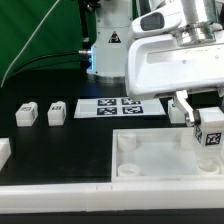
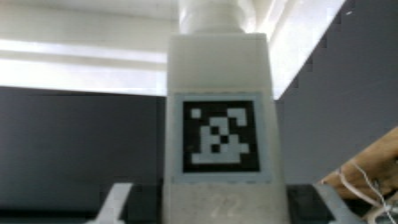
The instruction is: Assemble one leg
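The end effector (image 1: 203, 125) is clamped tight on one leg (image 1: 211, 134), holding it upright by a corner of the big white panel (image 1: 150, 160) near the table (image 1: 60, 150) edge on the exterior view's right, well apart from two other legs (image 1: 27, 113) (image 1: 56, 112).

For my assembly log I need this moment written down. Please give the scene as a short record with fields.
held part: small chunky white plastic leg with black-and-white tag, upright
gripper: fingers shut on that leg
position: over the exterior view's right end of the large square white panel; contact unclear
loose parts: two small white legs on black table, exterior view's left
marker board: flat, beyond the panel
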Robot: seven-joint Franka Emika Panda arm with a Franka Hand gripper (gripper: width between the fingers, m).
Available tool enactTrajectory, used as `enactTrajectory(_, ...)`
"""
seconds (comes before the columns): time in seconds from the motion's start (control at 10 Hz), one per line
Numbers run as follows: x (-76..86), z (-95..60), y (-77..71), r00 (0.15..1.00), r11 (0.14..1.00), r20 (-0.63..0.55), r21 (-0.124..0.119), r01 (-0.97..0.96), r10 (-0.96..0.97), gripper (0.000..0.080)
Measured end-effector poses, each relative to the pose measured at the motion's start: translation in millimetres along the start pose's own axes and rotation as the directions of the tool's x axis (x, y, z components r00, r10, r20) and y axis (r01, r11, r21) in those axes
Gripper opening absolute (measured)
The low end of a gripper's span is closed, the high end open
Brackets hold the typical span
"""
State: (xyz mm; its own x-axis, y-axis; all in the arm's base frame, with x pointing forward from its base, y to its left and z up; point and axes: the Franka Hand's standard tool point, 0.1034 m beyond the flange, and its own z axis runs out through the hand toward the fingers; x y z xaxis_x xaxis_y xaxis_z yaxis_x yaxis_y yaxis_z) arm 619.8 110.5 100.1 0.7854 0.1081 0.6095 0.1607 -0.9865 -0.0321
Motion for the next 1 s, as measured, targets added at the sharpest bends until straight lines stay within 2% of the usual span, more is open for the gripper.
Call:
enactTrajectory(0.3, -3.4, 5.4, -4.9, 1.000, 1.000, 0.028, 0.010, 0.001, -0.001, 0.0294)
enactTrajectory(0.7, -9.4, 7.3, -5.2, 1.000, 1.000, 0.009, 0.006, 0.001, -0.001, 0.0294)
enactTrajectory(0.8, -12.1, 6.2, -5.4, 1.000, 1.000, -0.015, 0.001, 0.002, -0.002, 0.0294)
enactTrajectory(1.0, -22.0, 4.8, -6.7, 1.000, 1.000, 0.030, 0.006, -0.001, 0.001, 0.0294)
